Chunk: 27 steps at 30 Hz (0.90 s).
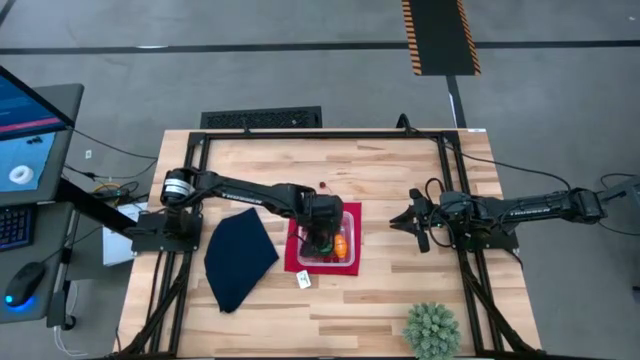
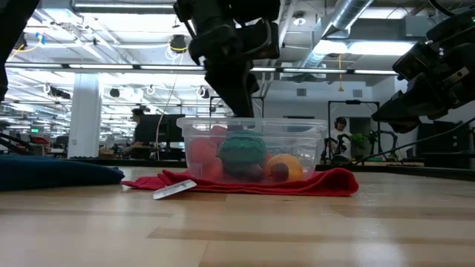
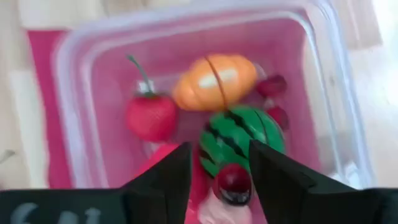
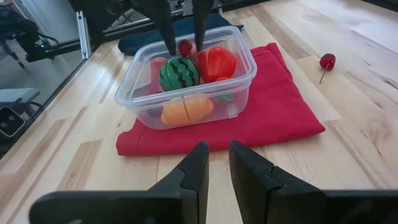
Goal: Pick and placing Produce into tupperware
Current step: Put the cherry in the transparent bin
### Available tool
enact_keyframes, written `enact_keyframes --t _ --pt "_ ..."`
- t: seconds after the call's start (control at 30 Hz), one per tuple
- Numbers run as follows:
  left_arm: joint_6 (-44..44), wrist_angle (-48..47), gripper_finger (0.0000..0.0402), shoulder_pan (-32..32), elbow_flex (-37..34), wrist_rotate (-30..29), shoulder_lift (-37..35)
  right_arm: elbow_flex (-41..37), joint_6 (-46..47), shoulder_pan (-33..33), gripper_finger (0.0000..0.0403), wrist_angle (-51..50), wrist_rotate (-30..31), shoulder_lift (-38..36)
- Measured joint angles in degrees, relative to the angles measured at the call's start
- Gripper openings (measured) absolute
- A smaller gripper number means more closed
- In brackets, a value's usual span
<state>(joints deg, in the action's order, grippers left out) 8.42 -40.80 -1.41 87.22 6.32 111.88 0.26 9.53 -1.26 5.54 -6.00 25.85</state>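
The clear tupperware (image 4: 186,81) stands on a red mat (image 4: 273,118) and holds the produce: a green striped ball (image 3: 239,134), an orange piece (image 3: 214,81), a strawberry (image 3: 151,116) and a red piece (image 4: 216,62). My left gripper (image 3: 217,152) points down into the tupperware, open. A small dark red cherry (image 3: 235,180) lies between its fingers on the other produce, and in the right wrist view there is a gap on either side of it. My right gripper (image 4: 217,149) waits at the table's right, its fingers a narrow gap apart and holding nothing.
Another cherry (image 4: 327,61) lies on the bare wood beyond the mat. A dark navy cloth (image 1: 238,255) is left of the mat, a white tag (image 1: 304,281) sits at the mat's near edge, and a spiky green plant ball (image 1: 432,330) is at the near right.
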Motion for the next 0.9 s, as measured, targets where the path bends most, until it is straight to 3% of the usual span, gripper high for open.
enact_keyframes --t 0.23,0.33,0.4,0.47,0.57,0.67,0.77,0.9 --pt "1.58 12.32 0.0159 1.5 -0.04 -1.17 -1.61 -0.01 0.01 0.0 0.0088 0.0 0.0 0.02" --pt "-1.8 17.0 0.016 2.83 -0.49 -3.46 -3.7 0.01 0.0 -0.02 0.0088 -0.24 0.0 0.02" --pt "-3.49 19.6 0.016 3.72 -2.2 -5.27 -5.81 -0.01 -0.01 0.0 0.0088 -0.59 0.0 0.02" --pt "-1.88 25.19 0.016 4.2 -5.39 -3.19 -8.76 0.01 -0.01 0.0 0.0088 -0.92 0.0 0.06" --pt "-0.43 37.36 0.016 4.37 -13.22 2.46 -16.03 0.0 0.0 -0.01 0.0088 -0.87 0.02 0.07" --pt "-2.91 48.53 0.016 4.27 -23.49 2.12 -23.99 0.0 0.0 -0.01 0.0088 -0.71 0.03 0.08" --pt "0.13 58.47 0.016 3.15 -34.18 0.93 -31.51 -0.01 -0.01 -0.02 0.0088 -0.76 0.02 0.16" --pt "1.1 72.85 0.016 0.84 -48.63 4.13 -41.22 0.01 0.01 -0.02 0.0088 -0.89 0.04 0.37"
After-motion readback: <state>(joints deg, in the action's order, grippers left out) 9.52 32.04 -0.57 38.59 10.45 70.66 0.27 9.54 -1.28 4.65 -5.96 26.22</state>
